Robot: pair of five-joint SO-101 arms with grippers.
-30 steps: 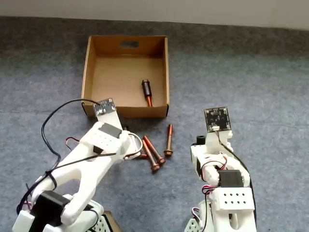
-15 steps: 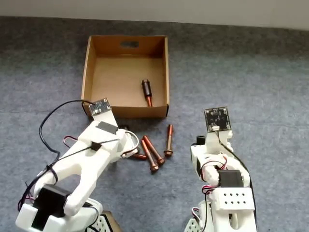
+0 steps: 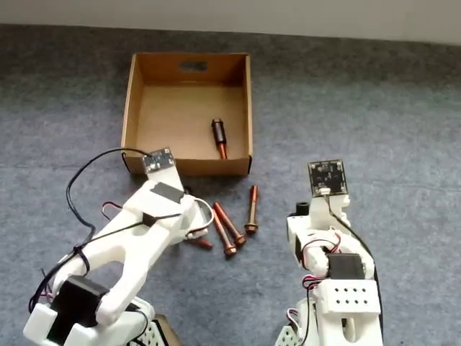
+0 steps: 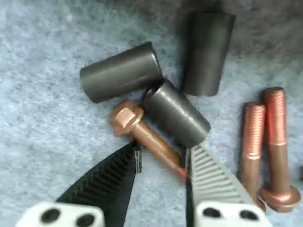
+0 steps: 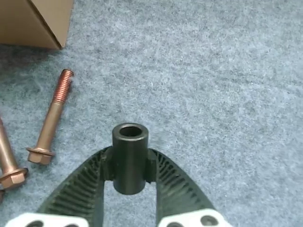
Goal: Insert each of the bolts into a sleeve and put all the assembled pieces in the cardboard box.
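Note:
My left gripper (image 4: 163, 158) is open low over the carpet, and its fingers straddle the shank of a copper bolt (image 4: 147, 137). That bolt's head lies near three loose black sleeves (image 4: 120, 71). Two more bolts (image 4: 265, 142) lie just beside them. My right gripper (image 5: 129, 170) is shut on a black sleeve (image 5: 129, 156) whose open bore points away from the wrist. In the high view this sleeve (image 3: 300, 209) is held right of several bolts. The cardboard box (image 3: 248, 108) holds one assembled piece (image 3: 219, 137).
The left arm (image 3: 144, 231) covers the sleeves in the high view and sits close to the box's front wall. Three bolts (image 3: 225, 229) lie between the arms. A box corner (image 5: 33, 21) is near the right gripper. Grey carpet stretches to the right.
The left arm has shifted slightly, and the bolt at its gripper now lies a little lower and further left. The right arm with its sleeve has barely moved.

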